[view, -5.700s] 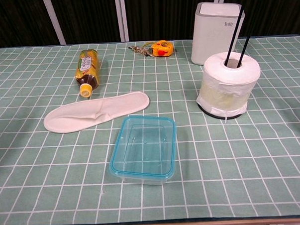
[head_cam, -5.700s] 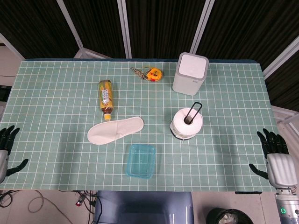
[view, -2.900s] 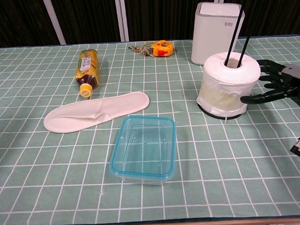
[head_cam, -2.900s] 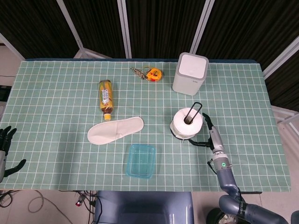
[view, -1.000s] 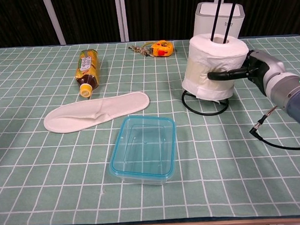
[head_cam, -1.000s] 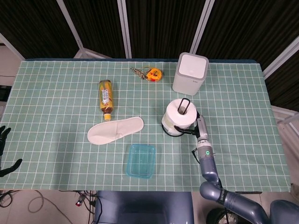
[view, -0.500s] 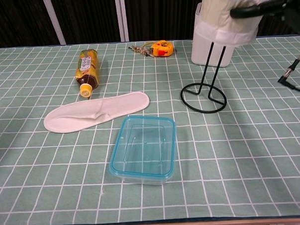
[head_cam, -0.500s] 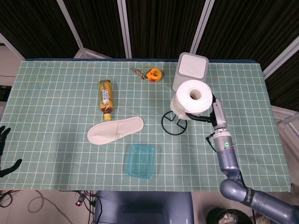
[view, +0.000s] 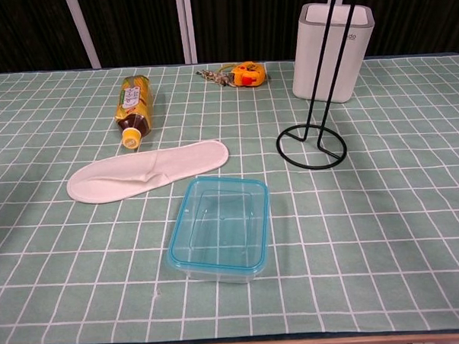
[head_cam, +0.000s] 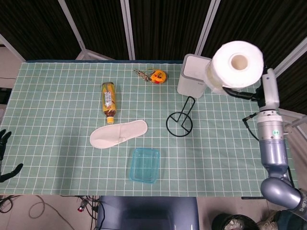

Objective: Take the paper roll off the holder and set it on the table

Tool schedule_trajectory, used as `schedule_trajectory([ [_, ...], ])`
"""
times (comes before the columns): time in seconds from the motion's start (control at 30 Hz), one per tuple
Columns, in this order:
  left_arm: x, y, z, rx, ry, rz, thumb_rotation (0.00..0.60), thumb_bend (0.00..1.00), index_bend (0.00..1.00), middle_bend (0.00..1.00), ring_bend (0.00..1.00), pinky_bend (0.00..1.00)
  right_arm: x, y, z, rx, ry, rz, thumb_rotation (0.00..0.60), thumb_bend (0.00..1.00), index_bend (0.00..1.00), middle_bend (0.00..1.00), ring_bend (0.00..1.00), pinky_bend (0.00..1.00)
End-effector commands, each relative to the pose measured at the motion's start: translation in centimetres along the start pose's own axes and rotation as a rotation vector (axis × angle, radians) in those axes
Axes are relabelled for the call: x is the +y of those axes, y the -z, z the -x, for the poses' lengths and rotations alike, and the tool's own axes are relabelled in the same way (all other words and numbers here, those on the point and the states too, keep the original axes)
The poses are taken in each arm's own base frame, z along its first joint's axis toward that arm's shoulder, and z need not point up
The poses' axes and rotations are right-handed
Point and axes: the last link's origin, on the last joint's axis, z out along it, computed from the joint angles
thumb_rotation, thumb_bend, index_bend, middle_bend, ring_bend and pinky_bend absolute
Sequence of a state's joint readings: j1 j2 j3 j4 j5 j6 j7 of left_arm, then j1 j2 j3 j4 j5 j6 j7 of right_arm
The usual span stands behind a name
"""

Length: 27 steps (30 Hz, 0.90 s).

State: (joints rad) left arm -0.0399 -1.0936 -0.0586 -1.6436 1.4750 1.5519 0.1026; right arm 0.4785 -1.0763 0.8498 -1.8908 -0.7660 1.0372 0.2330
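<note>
White paper roll (head_cam: 236, 64) gripped in right hand (head_cam: 243, 92), raised high, clear of wire holder (head_cam: 180, 120); core axis faces head camera. Bare bench (head_cam: 230, 143) directly beneath, holder to robot's left. Left hand (head_cam: 4, 153) spread, empty, far off.

At the right edge of the head view, the right arm (head_cam: 271, 143) is a silver-grey tube with a white forearm section, a small green ring light and a thin black cable. The left hand (head_cam: 4, 148), lower left, has black fingers.
</note>
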Motion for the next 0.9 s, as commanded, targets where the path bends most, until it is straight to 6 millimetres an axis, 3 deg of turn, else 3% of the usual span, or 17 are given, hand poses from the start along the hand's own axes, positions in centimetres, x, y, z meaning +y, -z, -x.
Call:
schedule_trajectory([
  [0.03,0.1,0.0,0.0,0.0,-0.001,0.003,0.6,0.18,0.04,0.0,0.0,0.02,-0.5,-0.2,-3.1,0.063,0.04,0.022,0.6,0.07,0.41,0.34,0.29,0.09],
  [0.2,0.2,0.1,0.1,-0.002,-0.004,0.007,0.6,0.18,0.04,0.0,0.0,0.02,2.1,0.7,-4.8,0.062,0.084,0.102,0.6,0.07,0.41,0.34,0.28,0.09],
  [0.33,0.3,0.1,0.1,-0.004,-0.005,0.008,0.6,0.18,0.04,0.0,0.0,0.02,6.0,2.9,-4.9,0.025,0.105,0.18,0.6,0.07,0.41,0.34,0.28,0.08],
  [0.57,0.1,0.1,0.0,-0.001,-0.005,0.001,0.6,0.18,0.04,0.0,0.0,0.02,13.4,8.1,-2.8,-0.073,0.035,0.313,0.6,0.07,0.41,0.34,0.28,0.07],
  [0.9,0.3,0.1,0.2,-0.006,-0.006,0.008,0.6,0.18,0.04,0.0,0.0,0.02,18.8,14.3,1.2,-0.196,0.004,0.357,0.6,0.07,0.41,0.34,0.27,0.05],
])
